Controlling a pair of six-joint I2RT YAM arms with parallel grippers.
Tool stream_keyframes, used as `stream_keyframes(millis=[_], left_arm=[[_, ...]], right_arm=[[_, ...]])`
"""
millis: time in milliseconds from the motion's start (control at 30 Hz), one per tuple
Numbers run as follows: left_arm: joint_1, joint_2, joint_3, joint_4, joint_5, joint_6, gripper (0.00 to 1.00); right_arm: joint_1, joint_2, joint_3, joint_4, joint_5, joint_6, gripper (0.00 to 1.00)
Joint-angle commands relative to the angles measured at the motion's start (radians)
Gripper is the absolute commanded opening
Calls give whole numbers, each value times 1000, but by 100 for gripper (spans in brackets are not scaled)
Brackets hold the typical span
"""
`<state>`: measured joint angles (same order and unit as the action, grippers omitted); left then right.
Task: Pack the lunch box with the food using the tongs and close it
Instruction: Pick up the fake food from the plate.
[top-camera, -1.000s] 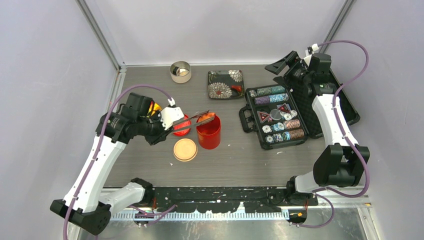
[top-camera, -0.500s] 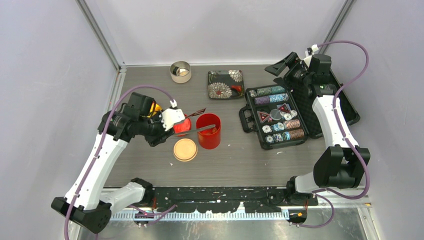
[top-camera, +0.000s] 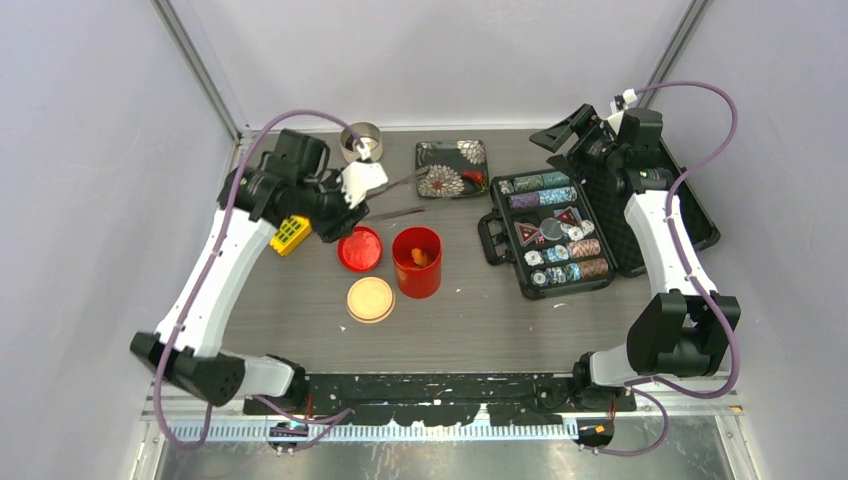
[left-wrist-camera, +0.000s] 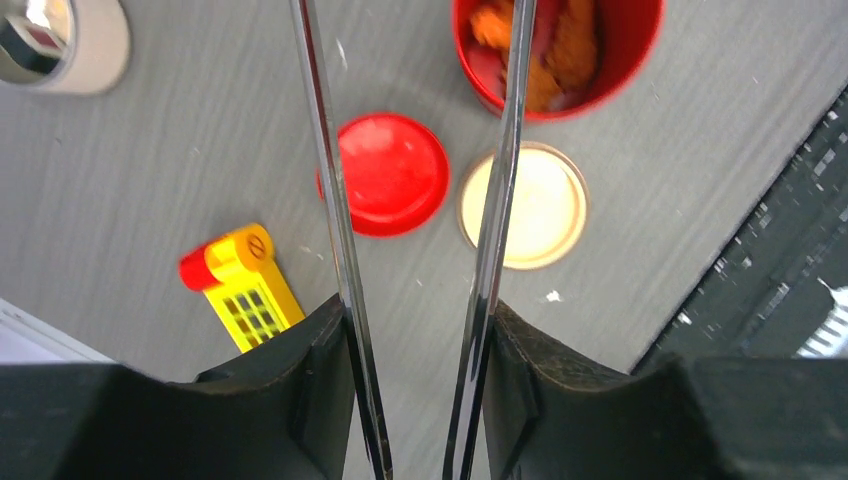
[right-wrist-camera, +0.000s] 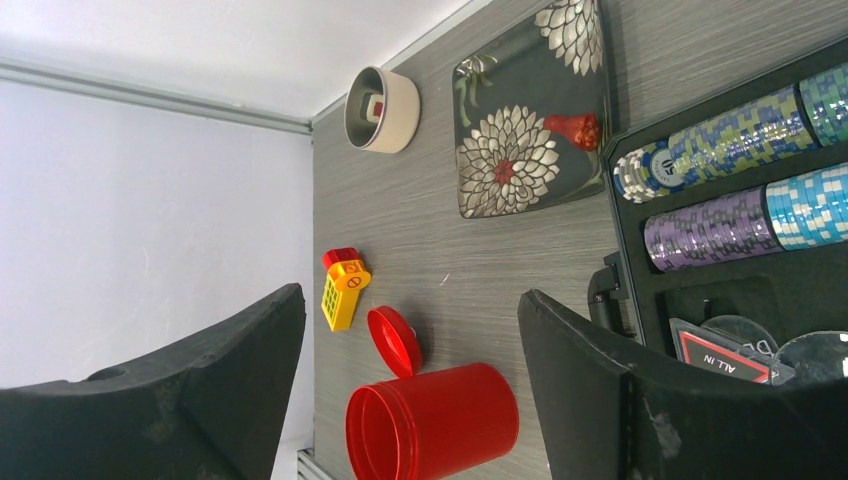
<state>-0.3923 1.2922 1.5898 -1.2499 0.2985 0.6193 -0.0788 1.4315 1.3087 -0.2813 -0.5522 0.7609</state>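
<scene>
My left gripper (top-camera: 367, 197) (left-wrist-camera: 415, 325) holds the tongs (top-camera: 402, 211) (left-wrist-camera: 325, 150) part open, its fingers (left-wrist-camera: 310, 380) pressing on both slim arms. The arms stand apart and reach toward the flowered plate (top-camera: 440, 165). Their tips look empty in the top view and are out of the left wrist view. The red canister (top-camera: 417, 265) (left-wrist-camera: 625, 50) (right-wrist-camera: 440, 420) stands open with orange food (top-camera: 420, 255) (left-wrist-camera: 565, 50) inside. Its red lid (top-camera: 359, 249) (left-wrist-camera: 392, 175) and the beige disc lid (top-camera: 370, 299) (left-wrist-camera: 540, 210) lie beside it. A red food piece (top-camera: 467, 181) (right-wrist-camera: 576, 130) sits on the plate. The cream tub (top-camera: 361, 143) (right-wrist-camera: 380, 108) is at the back. My right gripper (top-camera: 572, 127) (right-wrist-camera: 412, 300) hangs open and empty.
A yellow-and-red toy block (top-camera: 288, 234) (left-wrist-camera: 240, 285) lies left of the red lid. The open black poker-chip case (top-camera: 555, 235) (right-wrist-camera: 740, 200) fills the right side under my right arm. Enclosure walls stand close at the left and back.
My left arm swung from over the canister to the back, carrying the tongs toward the plate. The tong arms spread apart, and orange food now shows in the canister.
</scene>
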Motion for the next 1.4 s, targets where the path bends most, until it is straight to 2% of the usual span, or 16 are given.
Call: stream_keyframes(millis=[0,100,367,600,1033,1367], left_arm=[[6,152,137,119,38,28,45],[13,280,257,134,70,45,45],[15,582,525,105,94,209,46],[37,778,625,156,113,316,45],[46,1010,774,232,134,412,43],[41,1107,832,265,122,424,42]], right_arm=[[-6,-34,17,24,-4,-30,83],[-14,-38,18,24,-17,-42,83],[-74,-53,12,8,-99,-66,85],[-106,-66,-6,0,-154,-85,86],[-121,-53,-9,14,-165,-72,86],[-130,-51,-23,19,-155,-58,86]])
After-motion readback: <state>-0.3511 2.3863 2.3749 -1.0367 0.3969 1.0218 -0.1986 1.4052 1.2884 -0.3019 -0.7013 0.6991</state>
